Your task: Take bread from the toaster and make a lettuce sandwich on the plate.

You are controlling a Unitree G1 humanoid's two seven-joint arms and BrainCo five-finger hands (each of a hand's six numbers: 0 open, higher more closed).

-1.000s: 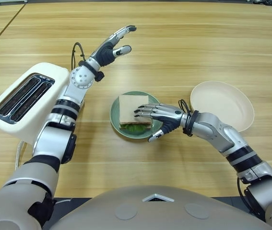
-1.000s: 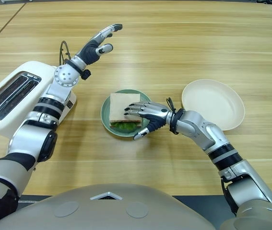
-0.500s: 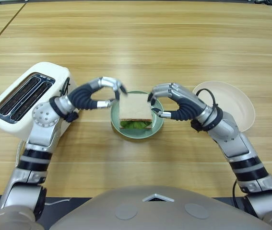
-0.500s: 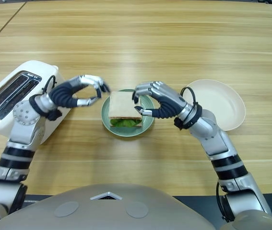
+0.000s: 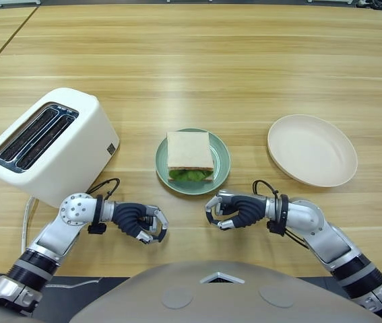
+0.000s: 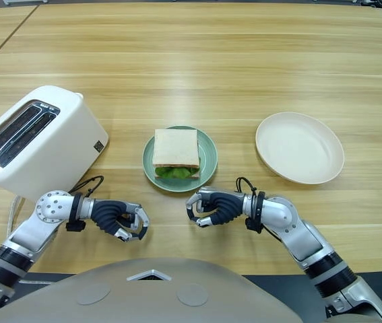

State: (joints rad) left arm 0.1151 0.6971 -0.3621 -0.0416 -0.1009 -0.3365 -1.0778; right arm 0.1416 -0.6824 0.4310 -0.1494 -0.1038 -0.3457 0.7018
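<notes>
Drawn back toward the near edge of the tabletop (image 5: 244,60) since half a second ago: the left robot hand (image 5: 140,222), then curled just left of the green plate (image 5: 221,165), now near-left of it and well apart. Likewise the right robot hand (image 5: 234,210), then arched at the plate's right rim, now near-right of it, touching nothing. A second ago, quite otherwise: left raised far over the tabletop with fingers spread, right lying flat on the sandwich (image 5: 189,151). Sandwich, plate, toaster (image 5: 49,145) and cream dish (image 5: 312,149) all where they were.

By count: two robot hands, one toaster with two long slots in its top, one green plate, one sandwich, one cream dish.

Both robot hands curled into loose fists, facing each other across a gap, holding nothing.

Sandwich at the middle of the green plate, in the centre of the scene: a square, pale slice on top, lying flat, with green lettuce (image 5: 189,176) showing along its near edge. Toaster to the far left of the plate, white, set at an angle, a cord (image 5: 27,215) trailing from its near end. Cream dish to the right, well apart from the plate.
</notes>
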